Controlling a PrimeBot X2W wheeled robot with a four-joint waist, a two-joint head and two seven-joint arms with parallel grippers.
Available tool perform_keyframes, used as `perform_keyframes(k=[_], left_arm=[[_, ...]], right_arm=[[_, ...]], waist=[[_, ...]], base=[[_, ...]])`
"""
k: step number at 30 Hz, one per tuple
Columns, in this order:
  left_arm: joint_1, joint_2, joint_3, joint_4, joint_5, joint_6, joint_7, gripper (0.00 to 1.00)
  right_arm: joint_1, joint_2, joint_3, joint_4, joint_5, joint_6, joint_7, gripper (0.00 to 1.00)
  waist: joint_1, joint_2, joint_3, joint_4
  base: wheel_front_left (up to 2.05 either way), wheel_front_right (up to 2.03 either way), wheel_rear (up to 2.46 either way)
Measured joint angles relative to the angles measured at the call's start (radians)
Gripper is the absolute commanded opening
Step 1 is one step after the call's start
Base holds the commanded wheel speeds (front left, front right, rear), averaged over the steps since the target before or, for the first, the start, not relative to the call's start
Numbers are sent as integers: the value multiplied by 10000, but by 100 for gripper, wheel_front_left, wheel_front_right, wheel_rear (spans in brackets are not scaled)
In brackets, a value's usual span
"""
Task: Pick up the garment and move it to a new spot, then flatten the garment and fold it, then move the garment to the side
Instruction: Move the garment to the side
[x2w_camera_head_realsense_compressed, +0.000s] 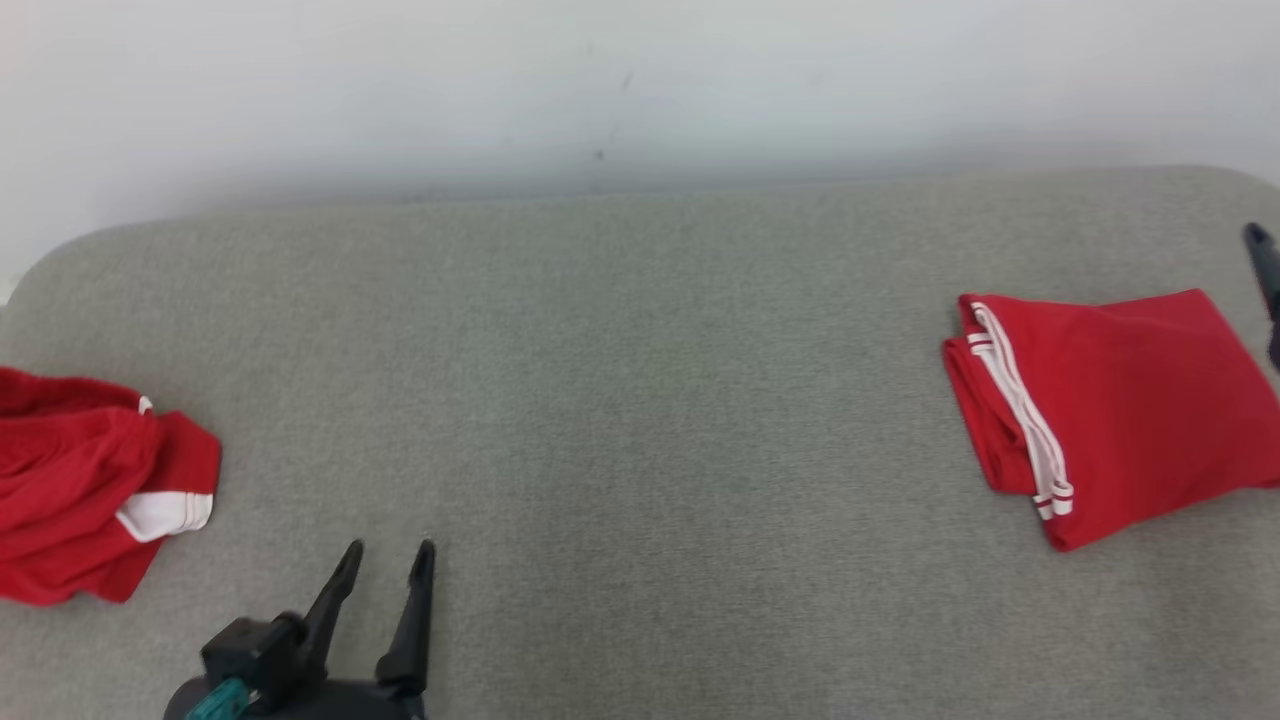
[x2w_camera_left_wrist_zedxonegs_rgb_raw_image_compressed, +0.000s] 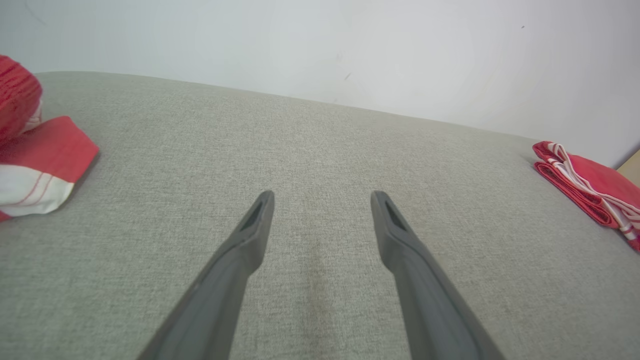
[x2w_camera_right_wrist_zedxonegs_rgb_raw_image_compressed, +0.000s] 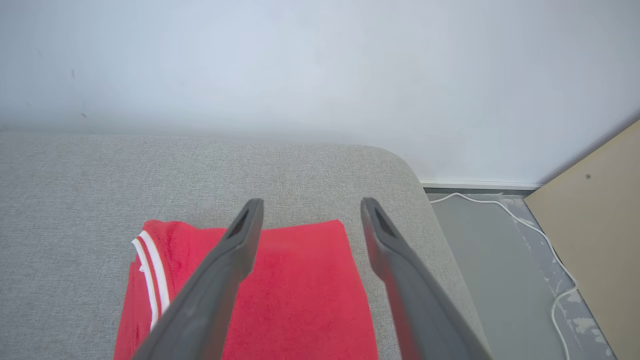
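Observation:
The garment is red with white striped trim and lies folded flat at the right end of the grey cushioned surface. In the right wrist view my right gripper hovers over the folded garment, open, with no cloth between its fingers. One of its fingers shows at the right edge of the head view. My left gripper is open low over bare fabric near the front left, far from the garment. The left wrist view shows my left gripper with the garment at the far right.
A second red garment with a white hem lies crumpled at the left end, also seen as a red heap in the left wrist view. A white wall backs the surface. Past its rounded right end are floor with a white cable and a tan board.

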Motion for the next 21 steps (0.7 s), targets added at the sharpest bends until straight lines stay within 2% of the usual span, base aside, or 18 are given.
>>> perform_keyframes(k=[11, 16, 21], left_arm=[[835, 251, 625, -176, -107, 336, 0, 100], [1030, 267, 836, -426, -123, 527, 0, 100], [1039, 272, 901, -667, -123, 591, 0, 100]], right_arm=[[1610, 690, -242, -1958, 36, 31, -2838, 100], [2698, 830, -514, -2986, 194, -439, -3998, 100], [3798, 748, -602, -4167, 161, -763, -4017, 100]], waist=[[0, 0, -630, -776], [-1, 0, -909, -1158], [-1, 0, -1123, -1438]], base=[[0, 0, 0], [0, 0, 0], [0, 0, 0]])
